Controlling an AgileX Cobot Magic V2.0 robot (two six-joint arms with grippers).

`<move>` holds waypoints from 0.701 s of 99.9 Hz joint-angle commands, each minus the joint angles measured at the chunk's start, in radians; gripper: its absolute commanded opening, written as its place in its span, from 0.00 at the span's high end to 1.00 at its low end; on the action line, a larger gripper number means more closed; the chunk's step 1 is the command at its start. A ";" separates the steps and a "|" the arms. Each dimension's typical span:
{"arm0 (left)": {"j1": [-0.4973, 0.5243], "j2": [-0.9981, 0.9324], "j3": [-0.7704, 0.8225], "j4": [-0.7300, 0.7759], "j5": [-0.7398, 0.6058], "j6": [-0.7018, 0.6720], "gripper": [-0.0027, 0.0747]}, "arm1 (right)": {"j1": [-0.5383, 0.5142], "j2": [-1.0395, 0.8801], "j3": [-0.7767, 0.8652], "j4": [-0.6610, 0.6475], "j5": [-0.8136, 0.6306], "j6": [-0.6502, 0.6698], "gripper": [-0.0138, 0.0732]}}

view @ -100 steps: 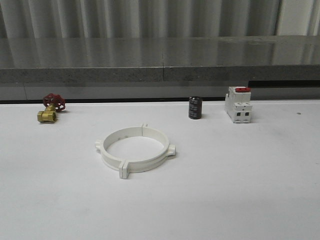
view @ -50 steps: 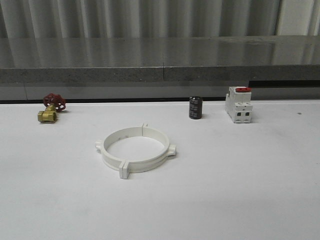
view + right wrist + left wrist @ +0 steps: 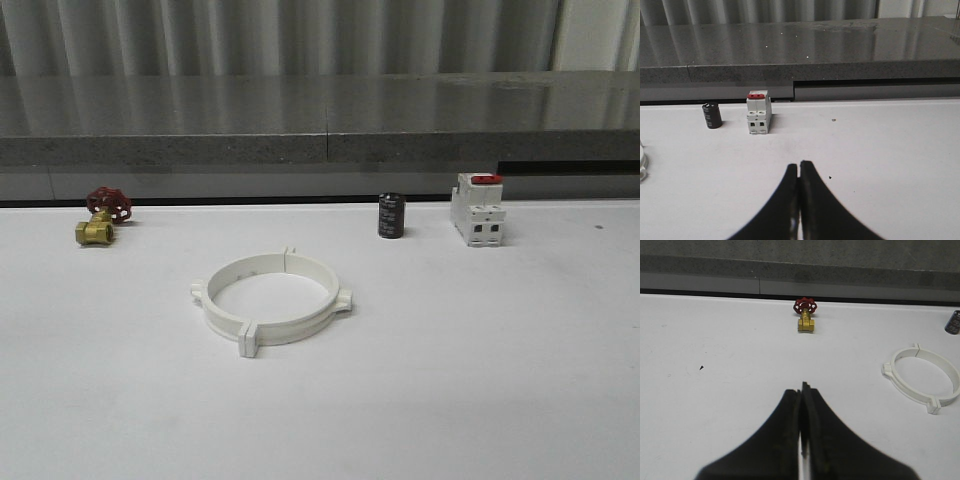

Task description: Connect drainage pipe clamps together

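The two white drainage pipe clamps (image 3: 270, 298) lie flat on the white table as one closed ring, their end tabs meeting at the front left and back. The left wrist view has the same ring (image 3: 923, 376) off to one side. My left gripper (image 3: 801, 390) is shut with nothing in it, held over bare table well away from the ring. My right gripper (image 3: 799, 166) is also shut and empty, over bare table, with a sliver of the ring (image 3: 642, 162) at the frame's edge.
A brass valve with a red handwheel (image 3: 101, 217) sits at the back left. A black capacitor (image 3: 391, 215) and a white red-topped switch (image 3: 477, 209) stand at the back right. A grey stone ledge (image 3: 320, 120) runs behind the table.
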 commanded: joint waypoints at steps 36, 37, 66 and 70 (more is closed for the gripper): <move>-0.001 0.011 0.037 0.019 -0.130 -0.003 0.99 | -0.004 -0.019 -0.015 -0.002 -0.083 -0.011 0.92; -0.003 0.011 0.041 0.023 -0.141 -0.003 0.99 | -0.004 -0.019 -0.015 -0.002 -0.083 -0.011 0.92; -0.061 -0.095 0.276 0.042 -0.568 -0.003 0.99 | -0.004 -0.019 -0.015 -0.002 -0.083 -0.011 0.92; -0.061 -0.118 0.301 0.043 -0.590 -0.003 0.99 | -0.004 -0.019 -0.015 -0.002 -0.083 -0.011 0.92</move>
